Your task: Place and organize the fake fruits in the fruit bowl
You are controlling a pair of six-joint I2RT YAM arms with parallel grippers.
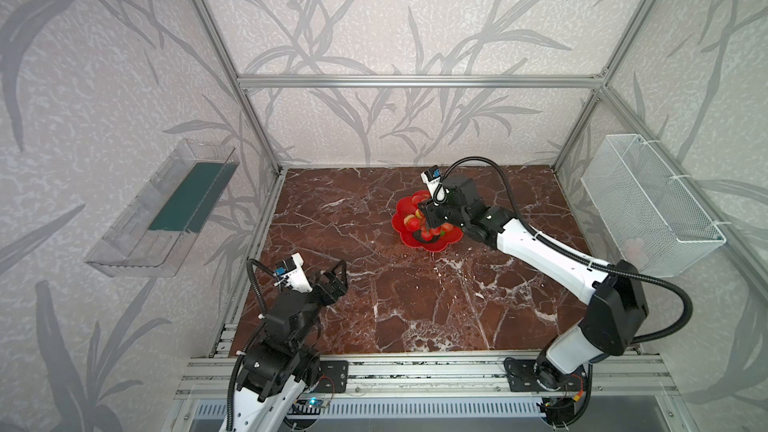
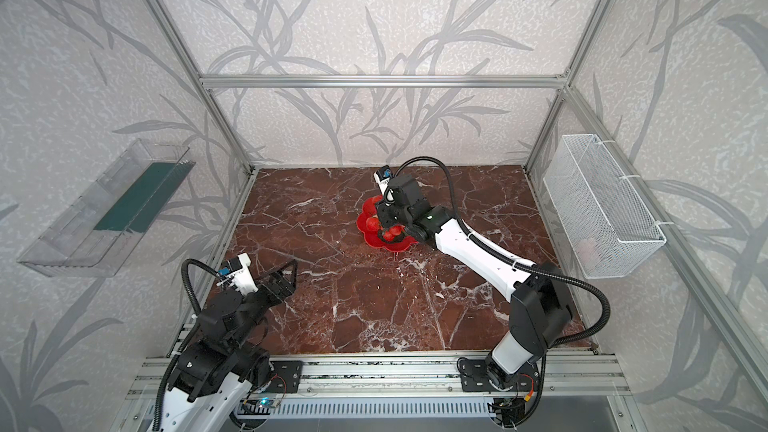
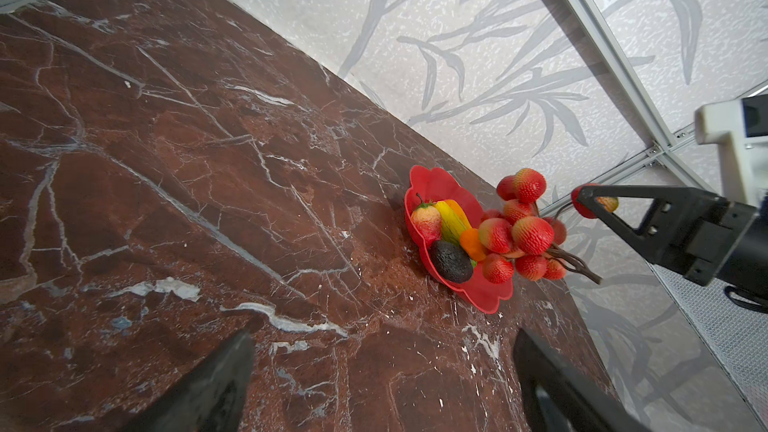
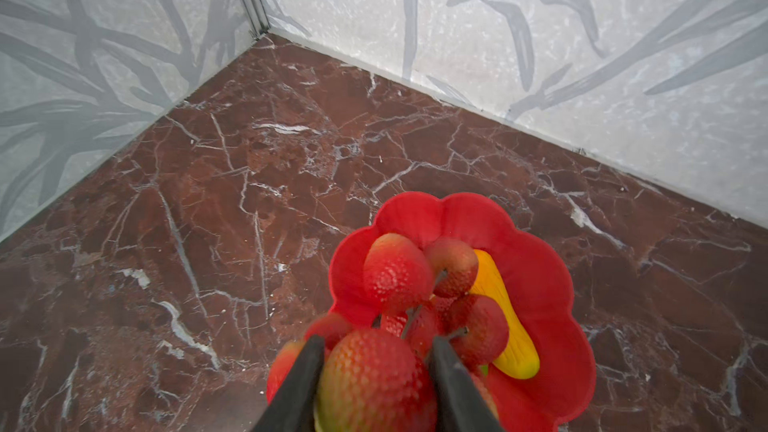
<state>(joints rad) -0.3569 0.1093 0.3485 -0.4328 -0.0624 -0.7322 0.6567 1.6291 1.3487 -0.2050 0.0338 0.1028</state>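
Obs, from beside the rig:
- Right jaws (image 4: 376, 340) are pinching one ball at the top of the cluster of red-pink balls (image 3: 532, 234). The rest of the bunch hangs below them, over the fruit bowl (image 3: 432, 180).
- The bowl sits toward the back of the worktop (image 1: 374, 305), right of middle. In it lie the yellow mango (image 3: 451, 222), avocado (image 3: 451, 261), small orange (image 3: 471, 243) and a red-pink fruit (image 3: 426, 220).
- In the left wrist view the bunch seems to hang over the rim side nearest the right arm, and its brown stem (image 3: 582, 268) pokes out past the rim toward that arm. I cannot tell whether the lowest balls touch the bowl.
- Left jaws (image 1: 338, 272) are spread wide at the front left, well apart from the bowl, so the right arm is the nearer one.

Judgement: the long axis runs from the jaws down and inward. The bunch wants carrying further over the bowl's middle before release, or the stem end may tip it over the rim
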